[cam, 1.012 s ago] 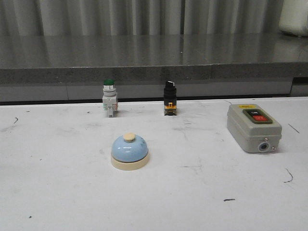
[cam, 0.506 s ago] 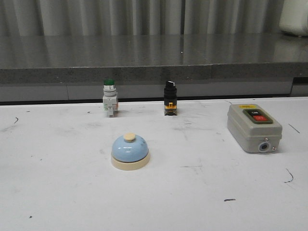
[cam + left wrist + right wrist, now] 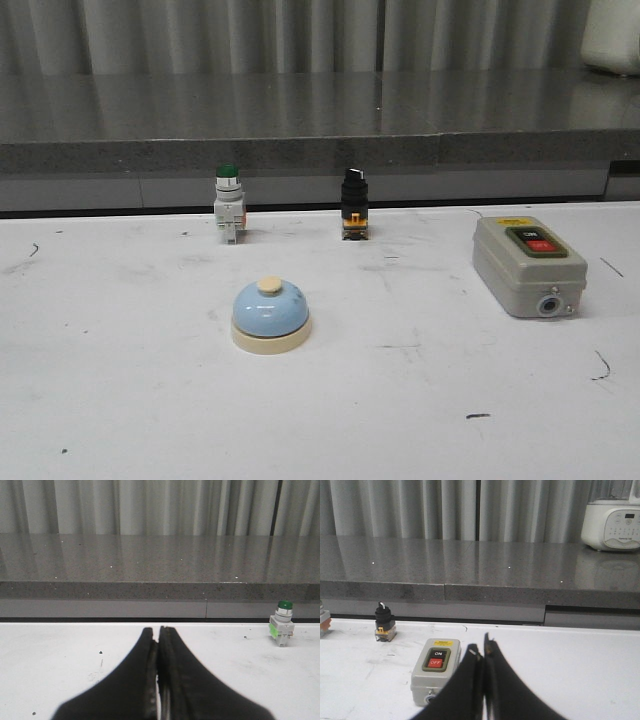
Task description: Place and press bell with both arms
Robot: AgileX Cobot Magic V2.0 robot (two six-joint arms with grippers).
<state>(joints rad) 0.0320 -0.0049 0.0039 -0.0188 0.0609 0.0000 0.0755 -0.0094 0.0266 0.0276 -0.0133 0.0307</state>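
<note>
Bell (image 3: 270, 316) upright on white bench (image 3: 120, 400), left of centre, nearer than green push button (image 3: 228, 203). Left gripper (image 3: 158, 639) jaws together, empty. Right gripper (image 3: 481, 652) likewise, above bench.

Open table (image 3: 120, 400) surrounds the bell (image 3: 270, 316); 2 switches (image 3: 228, 215) stand behind, grey box (image 3: 527, 266) right.

On the table (image 3: 120, 400), the bell (image 3: 270, 315) sits left of centre toward the front, with the push button (image 3: 228, 203) behind it, the selector switch (image 3: 353, 203) behind and to its right, and the switch box (image 3: 527, 265) far right.
</note>
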